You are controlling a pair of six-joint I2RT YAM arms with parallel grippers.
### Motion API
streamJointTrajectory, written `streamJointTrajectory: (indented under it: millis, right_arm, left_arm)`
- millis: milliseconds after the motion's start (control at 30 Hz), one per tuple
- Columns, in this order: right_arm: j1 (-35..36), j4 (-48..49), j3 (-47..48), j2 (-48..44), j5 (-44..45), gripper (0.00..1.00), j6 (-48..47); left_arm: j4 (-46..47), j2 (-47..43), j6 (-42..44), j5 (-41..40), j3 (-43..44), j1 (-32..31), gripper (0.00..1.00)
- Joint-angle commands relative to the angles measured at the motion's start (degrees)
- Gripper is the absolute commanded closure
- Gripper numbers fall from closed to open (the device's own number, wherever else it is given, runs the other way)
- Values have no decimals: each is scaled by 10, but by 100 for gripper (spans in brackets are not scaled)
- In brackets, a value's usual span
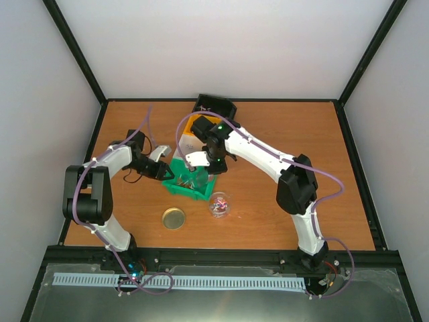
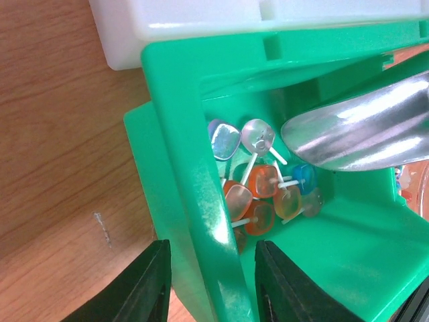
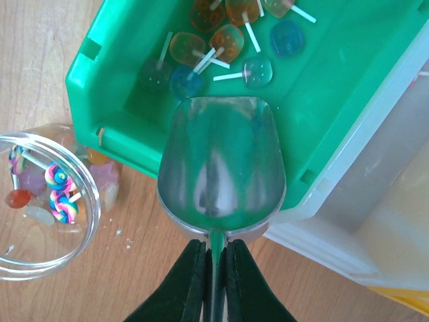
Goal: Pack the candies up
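The left jaws straddle the green bin's (image 2: 348, 268) side wall, likely to steady it. The right jaws clamp the scoop (image 3: 221, 168) by its handle, its empty bowl just ahead, ready to dig. The candies (image 2: 265, 191) lie beyond the bowl, inside the bin; a jar (image 3: 96, 201) waits beside.

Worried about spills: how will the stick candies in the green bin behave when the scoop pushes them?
Probably light and loose: the candies lie scattered, so they should slide ahead of the scoop against the green bin. Their thin sticks cross, so some may tangle and lift together. Their glossy surfaces may slip off the smooth metal.
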Motion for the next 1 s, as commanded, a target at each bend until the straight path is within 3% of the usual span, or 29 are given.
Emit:
streamJointTrajectory:
  millis: [0, 233, 433, 600, 967]
  right_arm:
    - [4, -33, -2, 55, -37, 97, -9]
    - [-10, 6, -22, 68, -140, 97, 19]
    - [-21, 89, -86, 77, -181, 97, 25]
    - [-26, 111, -82, 87, -212, 97, 46]
    - [-41, 117, -78, 76, -155, 97, 108]
  left_arm:
    - [13, -11, -9, 8, -1, 0, 63]
    - [11, 0, -9, 8, 0, -1, 66]
    - [11, 15, -10, 10, 4, -2, 69]
    - [3, 13, -6, 10, 7, -4, 73]
    - [1, 4, -4, -3, 3, -7, 74]
